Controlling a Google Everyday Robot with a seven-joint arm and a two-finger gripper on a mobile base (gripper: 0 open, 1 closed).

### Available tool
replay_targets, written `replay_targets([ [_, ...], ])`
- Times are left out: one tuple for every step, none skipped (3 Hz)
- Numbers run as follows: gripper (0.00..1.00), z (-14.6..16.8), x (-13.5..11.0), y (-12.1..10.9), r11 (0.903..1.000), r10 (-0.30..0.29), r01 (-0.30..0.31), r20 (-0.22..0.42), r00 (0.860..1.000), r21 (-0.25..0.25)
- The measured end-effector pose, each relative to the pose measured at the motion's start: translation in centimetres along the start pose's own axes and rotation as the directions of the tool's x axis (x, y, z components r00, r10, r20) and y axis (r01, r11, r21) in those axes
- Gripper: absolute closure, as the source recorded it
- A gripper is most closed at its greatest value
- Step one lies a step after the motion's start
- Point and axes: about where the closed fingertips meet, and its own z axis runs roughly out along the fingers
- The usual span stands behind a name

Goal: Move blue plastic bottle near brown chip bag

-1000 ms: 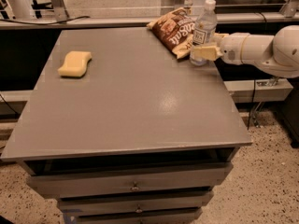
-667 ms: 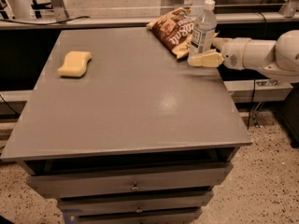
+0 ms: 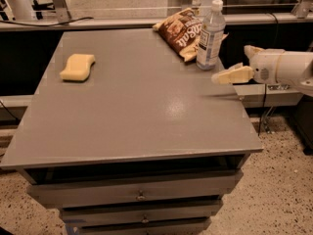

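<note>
The blue plastic bottle (image 3: 210,37), clear with a white cap and a label around its middle, stands upright at the table's far right. It is right beside the brown chip bag (image 3: 180,31) and overlaps the bag's right edge. My gripper (image 3: 232,64) is to the right of the bottle, over the table's right edge. It is open and empty. One tan finger (image 3: 231,75) points left toward the bottle's base.
A yellow sponge (image 3: 77,67) lies at the table's left. The grey table (image 3: 142,106) has drawers (image 3: 141,195) under its front edge. A ledge and cables run behind the table. Speckled floor lies to the right.
My gripper has let go of the bottle and pulled back to the right and a little lower. The bottle stays standing next to the chip bag.
</note>
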Motion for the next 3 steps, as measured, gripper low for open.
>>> replay_targets([
  [0.00, -5.1, 0.1, 0.2, 0.9999, -0.013, 0.013, 0.050, 0.999, 0.010],
  [0.00, -10.1, -0.5, 0.1, 0.9991, -0.019, 0.015, 0.119, 0.993, 0.040],
  [0.00, -11.4, -0.4, 0.0, 0.9985, -0.019, 0.012, 0.128, 0.992, 0.053],
])
